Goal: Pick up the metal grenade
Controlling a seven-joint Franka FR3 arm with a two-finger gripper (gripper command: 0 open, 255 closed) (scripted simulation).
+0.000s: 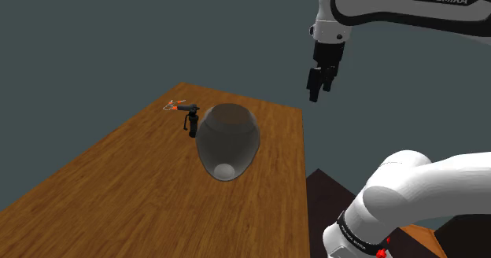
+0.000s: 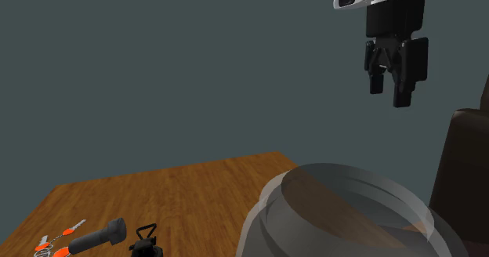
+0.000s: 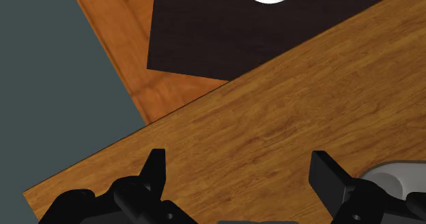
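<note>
Hovering high, jaws apart, the gripper (image 1: 318, 86) is well apart from the dark grenade (image 1: 191, 127). Descending, it could knock the grey vessel (image 1: 228, 142) alongside

Item: white arm (image 1: 397, 192) with dark joints, elbow bent low, upper link reaching across the shoulder view's top. End effector (image 1: 315, 93): all black, pointing downward, hanging aloft; two fingers (image 3: 154, 169) standing well apart.

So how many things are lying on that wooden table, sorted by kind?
See-through grey bowl: 1
Small black grenade: 1
Dark grey flashlight: 1
Bunch of keys with orange tags: 1
Total: 4
</note>
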